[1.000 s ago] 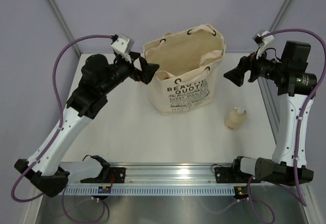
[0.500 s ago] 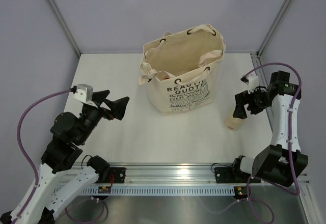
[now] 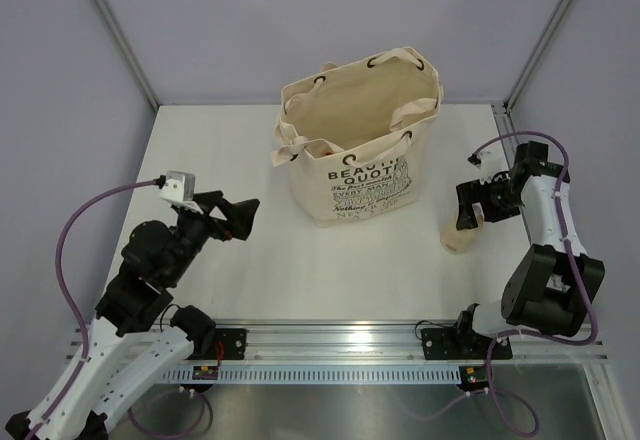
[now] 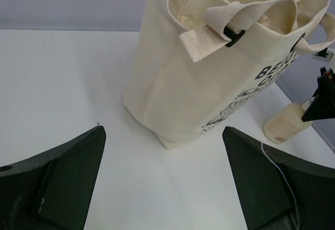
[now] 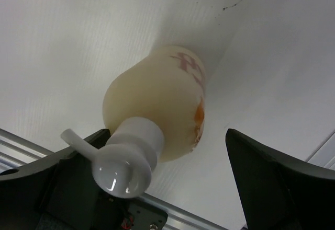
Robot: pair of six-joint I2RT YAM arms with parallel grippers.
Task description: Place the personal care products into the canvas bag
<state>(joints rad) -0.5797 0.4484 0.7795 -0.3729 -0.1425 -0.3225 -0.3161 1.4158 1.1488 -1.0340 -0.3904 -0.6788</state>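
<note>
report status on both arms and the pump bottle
Left gripper open, empty, facing canvas bag. Right gripper open, jaws straddling pump bottle. Bottle lies right of bag. Nothing between them.

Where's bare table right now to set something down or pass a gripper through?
Widest bare table: left of the canvas bag, beyond the open left gripper. Also the near strip between bag and rail. Crowded: right of the bag, where the open right gripper straddles the pump bottle.
</note>
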